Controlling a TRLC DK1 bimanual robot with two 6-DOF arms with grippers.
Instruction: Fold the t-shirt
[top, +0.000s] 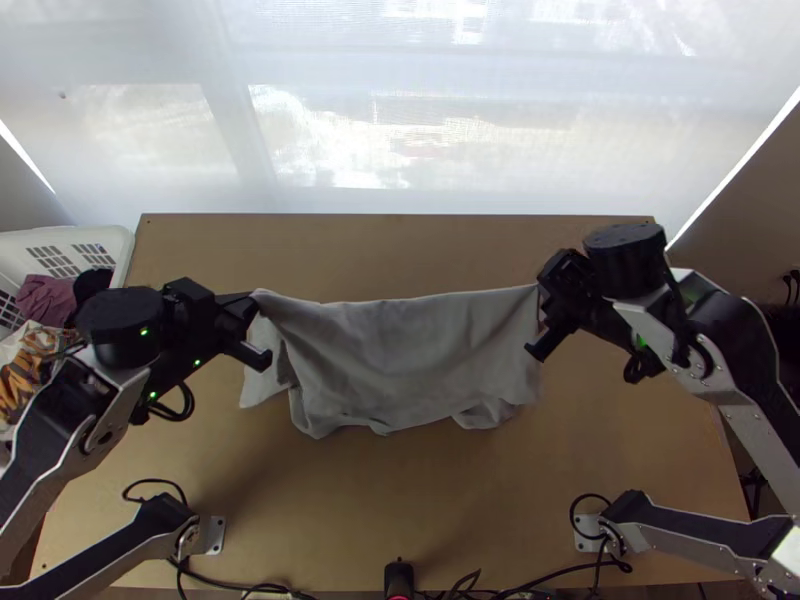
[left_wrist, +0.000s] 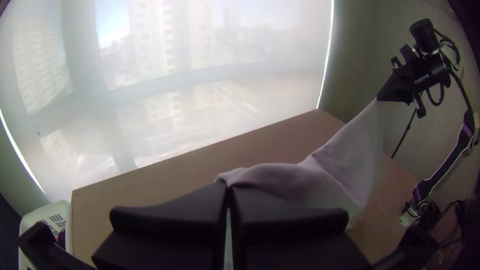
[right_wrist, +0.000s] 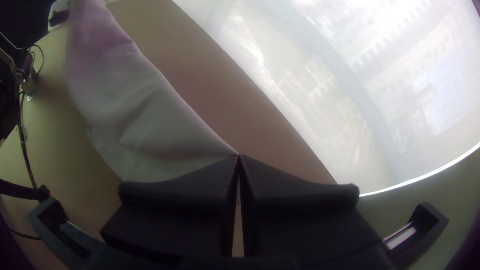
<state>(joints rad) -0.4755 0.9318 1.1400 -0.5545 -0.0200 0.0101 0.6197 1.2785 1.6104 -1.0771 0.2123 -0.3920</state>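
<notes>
My left gripper (left_wrist: 228, 185) and right gripper (right_wrist: 239, 156) have their fingers clamped on opposite upper corners of the grey t-shirt (top: 400, 350), which hangs, draped, over the middle of the wooden table (top: 400, 490). I judge this preparatory: lifting is done; laying flat and folding remain.

White basket (top: 122, 243) cut off by top view's left edge | t-shirt (top: 400, 345): pinched bits hidden inside my left gripper (top: 253, 303) and my right gripper (top: 541, 300) | buildings (left_wrist: 152, 37) blurred
</notes>
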